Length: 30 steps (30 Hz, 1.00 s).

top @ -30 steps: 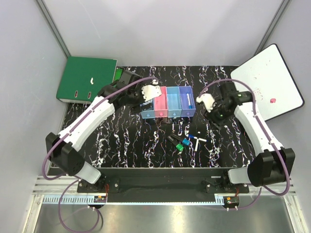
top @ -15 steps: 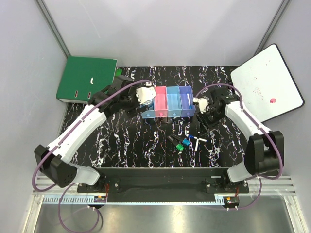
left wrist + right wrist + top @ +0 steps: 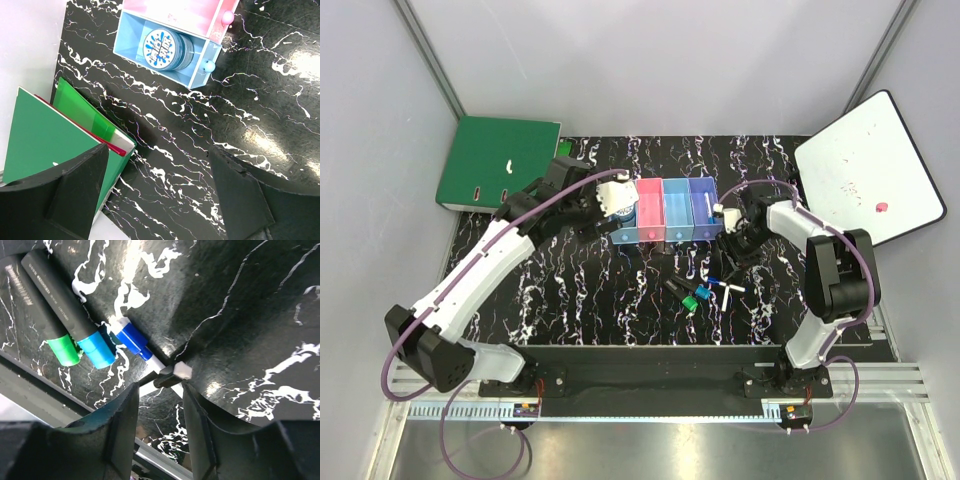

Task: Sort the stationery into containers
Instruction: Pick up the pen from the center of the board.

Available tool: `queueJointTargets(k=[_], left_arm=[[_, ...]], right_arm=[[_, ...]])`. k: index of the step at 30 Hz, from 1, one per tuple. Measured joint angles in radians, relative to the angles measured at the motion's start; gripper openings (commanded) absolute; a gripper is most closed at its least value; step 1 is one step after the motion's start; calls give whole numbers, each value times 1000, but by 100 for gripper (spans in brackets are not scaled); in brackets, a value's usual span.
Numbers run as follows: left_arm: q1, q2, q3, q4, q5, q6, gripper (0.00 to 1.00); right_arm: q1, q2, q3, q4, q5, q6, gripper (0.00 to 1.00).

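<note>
While both arms reach over the black marbled table (image 3: 570, 290), four joined translucent bins (image 3: 677, 212) stand in a row at its middle: light blue, pink, light blue, purple-blue. One tape roll (image 3: 162, 45), blue-rimmed with a patterned top, lies flat in the leftmost bin (image 3: 200, 60). Only the left wrist view shows it whole, since from above the left gripper (image 3: 612, 198) covers most of that bin. Two black markers (image 3: 66, 305), one green-capped and one blue-capped, lie side by side on the table in front of the bins. Three thin white pens can be counted. One pen (image 3: 707, 208) lies inside the purple-blue bin and is seen from above only. Two crossed pens (image 3: 135, 342), one with a blue cap, lie just beside the markers. The left gripper's fingers (image 3: 75, 195) are spread wide and hold nothing, over bare table near the roll's bin. The right gripper (image 3: 160, 390) has its fingers apart over the crossed pens and grips nothing; whether it touches them cannot be told. One green ring binder (image 3: 500, 160) lies at the far left corner and one white board (image 3: 875, 170) at the far right. The right wrist view shows neither.
</note>
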Motion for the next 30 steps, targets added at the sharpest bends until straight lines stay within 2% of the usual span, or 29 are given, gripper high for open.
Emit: queueJointTargets(k=[14,24,28,29,30], left_arm=[[-9,36,3,6,0,15,87],[-10,36,3,8,0,34,87],[-10,37,3,14,0,41,87],[-10,37,3,14,0,43,87],[-10,37,3,14,0,44,87]], right_arm=[[-13,8,8,27,32,15,47],[-13,70,8,31,32,25,40],[-10,71,8,31,32,21,28],[-9,71,8,30,33,21,19],[-9,71,8,30,33,20,17]])
